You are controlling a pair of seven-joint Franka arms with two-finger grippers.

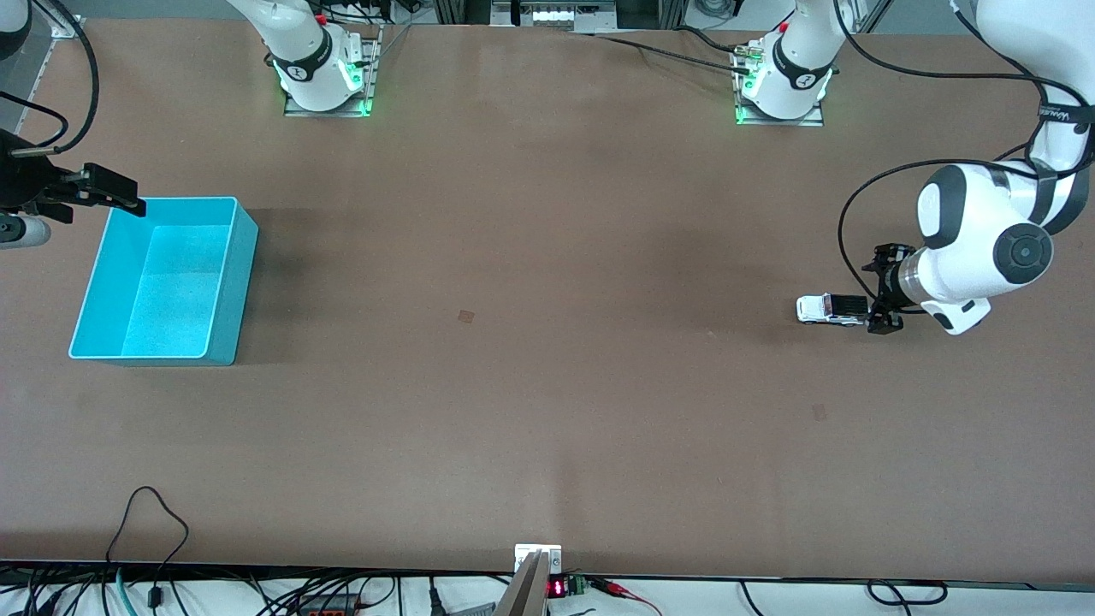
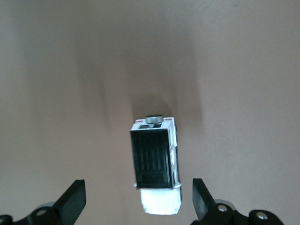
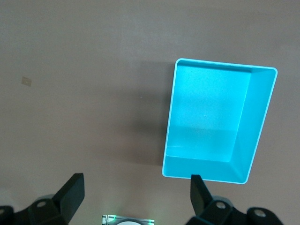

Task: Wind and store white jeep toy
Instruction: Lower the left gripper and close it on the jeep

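White jeep toy (image 1: 831, 310) outside turquoise bin (image 1: 229, 282)

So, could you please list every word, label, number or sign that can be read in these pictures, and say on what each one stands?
Strap on the left arm: printed letters, too blurred to read.
Collar badges at both arm bases: round marks, too small to read.
Small display at the table edge nearest the front camera: red digits, too small to read.
White jeep toy: no text visible.
Turquoise bin: no text visible.
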